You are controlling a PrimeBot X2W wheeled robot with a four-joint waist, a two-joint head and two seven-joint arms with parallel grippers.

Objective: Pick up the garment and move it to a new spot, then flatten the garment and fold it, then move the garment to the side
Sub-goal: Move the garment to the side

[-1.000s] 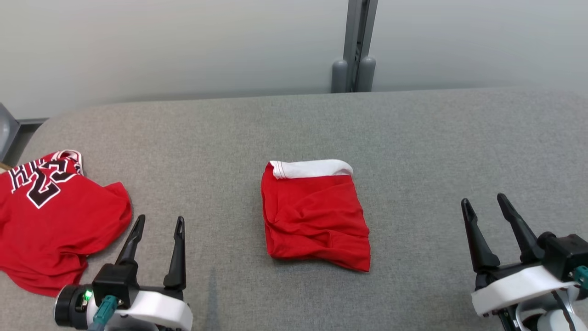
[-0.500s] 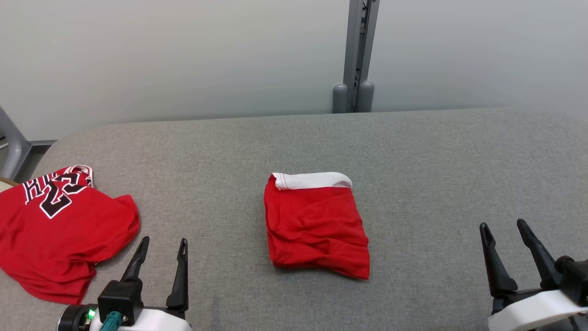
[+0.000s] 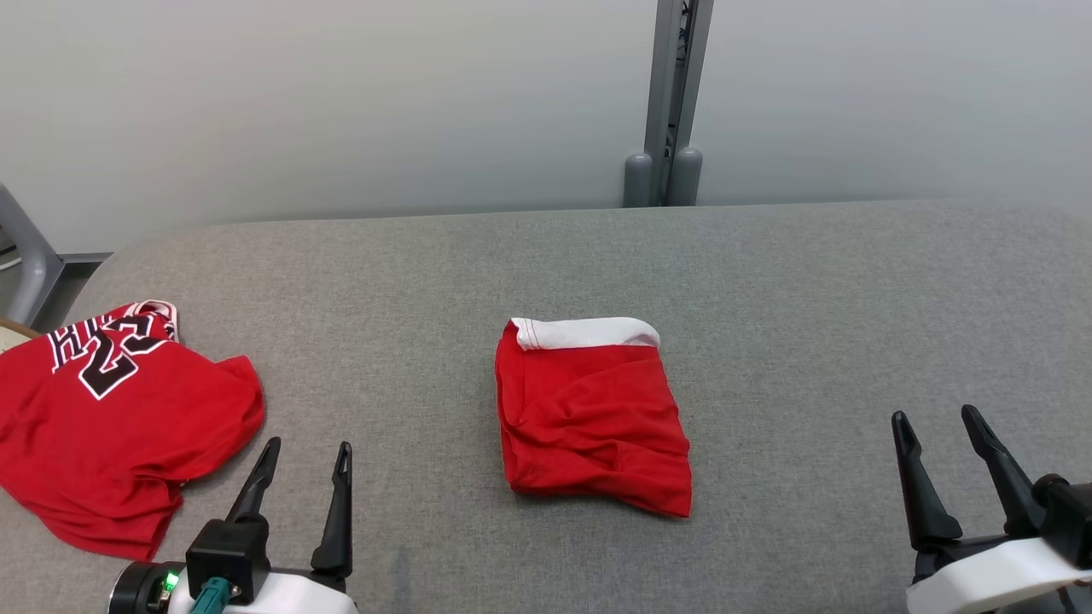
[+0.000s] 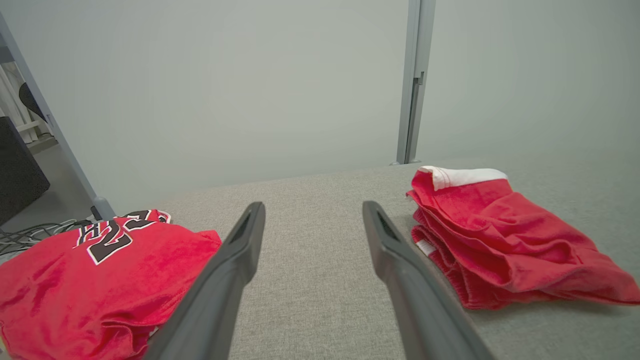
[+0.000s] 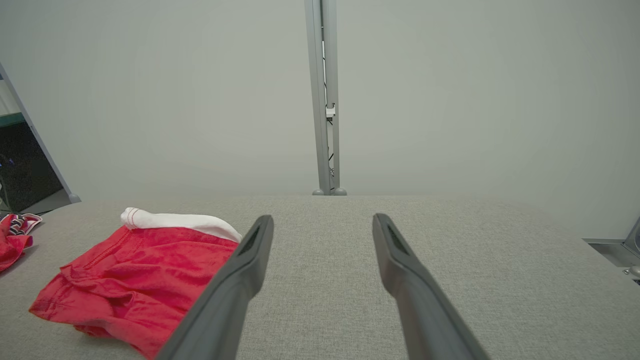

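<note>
A folded red garment (image 3: 593,418) with a white band along its far edge lies in the middle of the grey table (image 3: 810,290). It also appears at the right in the left wrist view (image 4: 500,235) and at the left in the right wrist view (image 5: 135,280). A crumpled red jersey (image 3: 111,426) with black-and-white lettering lies at the table's left end (image 4: 90,280). My left gripper (image 3: 308,445) hovers open between the two garments, touching neither (image 4: 313,205). My right gripper (image 3: 934,415) stands open well to the right of the folded garment, with nothing between its fingers (image 5: 324,217).
A grey post (image 3: 670,94) rises behind the table's far edge against a pale wall. A slanted grey frame leg (image 3: 21,256) stands past the rounded left corner. Bare table surface stretches to the right of the folded garment.
The head view has tilted up, so everything sits lower in the picture. Both garments lie as before. Both grippers stay open and show slightly lower in the view.
</note>
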